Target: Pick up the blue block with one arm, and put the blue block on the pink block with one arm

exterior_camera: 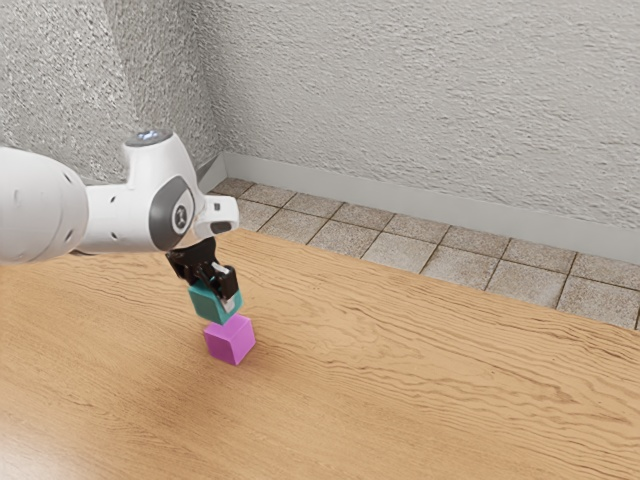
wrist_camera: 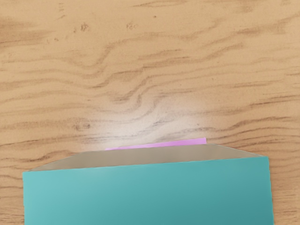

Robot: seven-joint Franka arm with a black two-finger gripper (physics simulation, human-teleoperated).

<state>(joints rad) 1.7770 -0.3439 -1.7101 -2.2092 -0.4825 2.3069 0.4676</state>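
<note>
The blue block (exterior_camera: 213, 304), teal in colour, hangs between the black fingers of my gripper (exterior_camera: 214, 292), which is shut on it. Right under it on the wooden table (exterior_camera: 420, 380) sits the pink block (exterior_camera: 230, 339); the blue block's lower edge looks close to or touching the pink block's top, and I cannot tell which. The blue block stands slightly toward the exterior view's left of the pink one. In the wrist view the blue block (wrist_camera: 150, 192) lies large just under my hand, with a thin strip of the pink block (wrist_camera: 159, 145) showing past its far edge.
The wooden table stretches wide toward the exterior view's right and front. Behind it run a tiled floor (exterior_camera: 450, 250) and a rough grey wall (exterior_camera: 420, 100).
</note>
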